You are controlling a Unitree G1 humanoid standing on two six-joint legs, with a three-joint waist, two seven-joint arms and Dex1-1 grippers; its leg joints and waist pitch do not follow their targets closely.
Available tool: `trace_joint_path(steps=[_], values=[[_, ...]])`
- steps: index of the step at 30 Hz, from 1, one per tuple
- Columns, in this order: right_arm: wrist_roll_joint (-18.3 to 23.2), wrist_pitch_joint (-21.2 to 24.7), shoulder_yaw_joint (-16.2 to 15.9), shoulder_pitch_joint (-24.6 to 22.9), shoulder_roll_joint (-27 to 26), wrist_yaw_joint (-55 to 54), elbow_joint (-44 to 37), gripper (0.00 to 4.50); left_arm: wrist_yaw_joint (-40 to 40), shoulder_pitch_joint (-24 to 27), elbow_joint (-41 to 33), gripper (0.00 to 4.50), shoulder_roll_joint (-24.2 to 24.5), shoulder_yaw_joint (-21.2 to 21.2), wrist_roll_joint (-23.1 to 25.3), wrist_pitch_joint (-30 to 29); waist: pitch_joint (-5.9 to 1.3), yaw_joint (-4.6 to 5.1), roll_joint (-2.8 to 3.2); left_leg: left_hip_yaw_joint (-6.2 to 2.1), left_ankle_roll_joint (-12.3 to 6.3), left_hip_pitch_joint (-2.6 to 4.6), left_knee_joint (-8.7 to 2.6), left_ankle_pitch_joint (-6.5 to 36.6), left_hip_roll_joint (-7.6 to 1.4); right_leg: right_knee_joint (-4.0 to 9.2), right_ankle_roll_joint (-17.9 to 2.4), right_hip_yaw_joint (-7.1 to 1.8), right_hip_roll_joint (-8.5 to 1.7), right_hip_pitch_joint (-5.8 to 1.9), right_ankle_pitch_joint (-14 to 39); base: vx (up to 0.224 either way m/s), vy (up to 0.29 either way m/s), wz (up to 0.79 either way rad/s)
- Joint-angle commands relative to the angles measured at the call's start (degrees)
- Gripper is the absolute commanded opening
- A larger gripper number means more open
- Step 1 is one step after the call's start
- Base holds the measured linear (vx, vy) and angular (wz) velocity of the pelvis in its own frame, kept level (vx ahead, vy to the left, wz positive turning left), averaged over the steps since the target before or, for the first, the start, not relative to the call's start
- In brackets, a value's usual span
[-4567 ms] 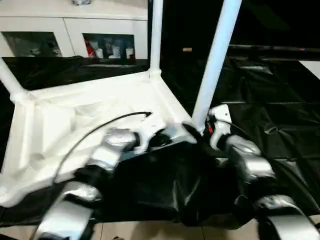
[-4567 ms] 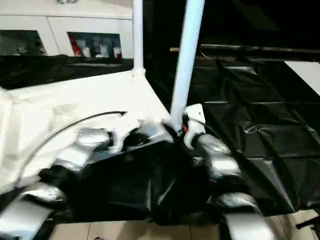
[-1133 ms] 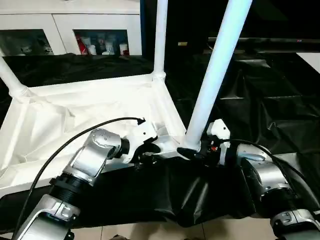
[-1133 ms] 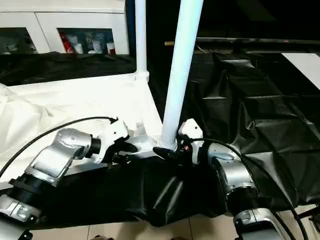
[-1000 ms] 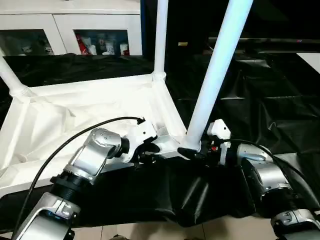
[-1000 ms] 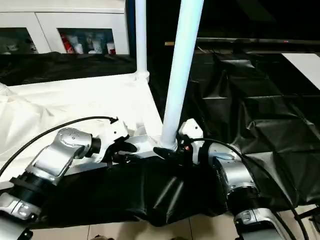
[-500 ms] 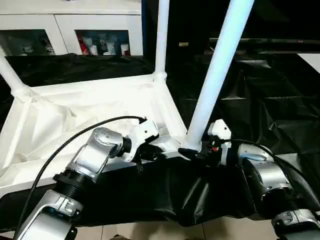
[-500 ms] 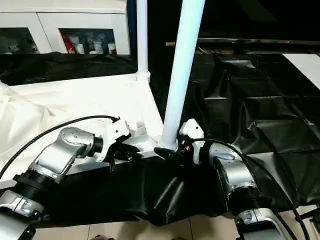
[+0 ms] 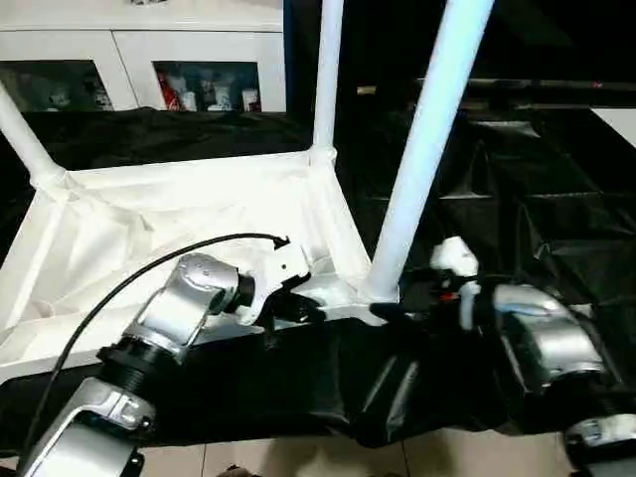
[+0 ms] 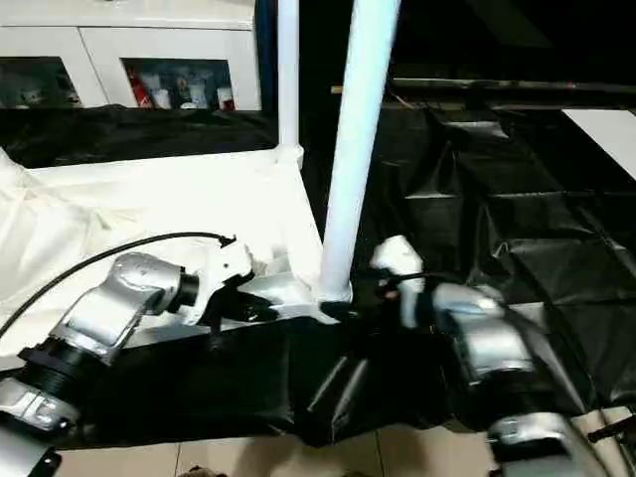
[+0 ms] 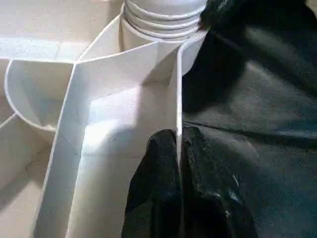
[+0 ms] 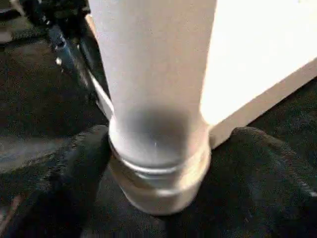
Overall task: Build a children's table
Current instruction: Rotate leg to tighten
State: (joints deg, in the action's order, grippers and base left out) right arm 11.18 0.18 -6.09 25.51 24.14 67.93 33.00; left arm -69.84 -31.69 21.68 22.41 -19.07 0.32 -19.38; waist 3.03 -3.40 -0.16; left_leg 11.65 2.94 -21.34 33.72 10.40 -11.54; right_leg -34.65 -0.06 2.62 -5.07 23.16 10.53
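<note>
The white table top [image 9: 179, 209] lies upside down on a black sheet, ribbed underside up. Three white legs stand in its corner sockets: one at the far left [image 9: 25, 139], one at the back [image 9: 326, 70] and one at the near right corner [image 9: 422, 149]. My left gripper [image 9: 303, 310] is shut on the top's thin near rim [image 11: 178, 99], one finger [image 11: 158, 198] on each side, close to the near socket [image 11: 163, 15]. My right gripper [image 9: 393, 310] stands open around the base of the near leg [image 12: 153, 74], with one finger [image 12: 74, 168] against the collar.
The black plastic sheet [image 9: 517, 199] covers the floor under and to the right of the table. A white cabinet with glass doors [image 9: 129, 50] stands at the back. A black cable [image 9: 149, 273] arcs over my left forearm. Tiled floor [image 9: 298, 462] shows at the near edge.
My right arm has drawn back a little to the right, with its fingers still at the near leg's base. The left gripper has stayed on the rim.
</note>
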Motion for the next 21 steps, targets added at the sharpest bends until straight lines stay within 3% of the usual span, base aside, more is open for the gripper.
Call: trace_joint_path(steps=[1,6,8,21], values=[[-1.5,-2.1,-0.6,-0.1,0.8,0.5,-1.3,4.42,-2.3,-0.5,0.5,0.0,0.1,0.0,-2.1,2.2,-3.82,-0.11,-0.39,-0.63,-4.11,0.81,-3.45,9.8,-1.65,3.32,-16.2,-1.76,-2.62,-2.79,5.7,0.0,0.0,0.0],[-2.5,-2.7,-1.6,0.7,0.3,0.0,0.0,4.42,-2.8,-1.1,1.9,0.0,0.3,-0.1,-2.0,3.5,-3.5,-0.05,-0.45,-0.82,-2.14,0.94,-3.72,13.7,-1.66,3.99,-14.2,-1.91,-2.76,-2.49,13.4,0.0,0.0,0.0],[-2.7,-2.8,-1.9,1.1,0.0,-0.3,0.6,4.42,-3.0,-1.2,2.4,0.0,0.2,0.0,-2.0,4.0,-3.5,-0.02,-0.42,-0.84,-1.86,1.04,-3.79,14.1,-1.67,4.04,-13.9,-1.94,-2.73,-2.39,14.1,0.0,0.0,0.0],[-2.0,-3.8,-2.1,2.3,-2.9,0.5,3.1,3.26,-2.8,-1.5,4.9,0.0,-0.5,0.5,-2.1,6.0,-3.67,-0.04,-0.72,-0.75,-2.71,0.85,-3.65,12.2,-1.69,3.65,-14.4,-1.94,-2.69,-2.49,11.2,0.0,0.0,0.0]])
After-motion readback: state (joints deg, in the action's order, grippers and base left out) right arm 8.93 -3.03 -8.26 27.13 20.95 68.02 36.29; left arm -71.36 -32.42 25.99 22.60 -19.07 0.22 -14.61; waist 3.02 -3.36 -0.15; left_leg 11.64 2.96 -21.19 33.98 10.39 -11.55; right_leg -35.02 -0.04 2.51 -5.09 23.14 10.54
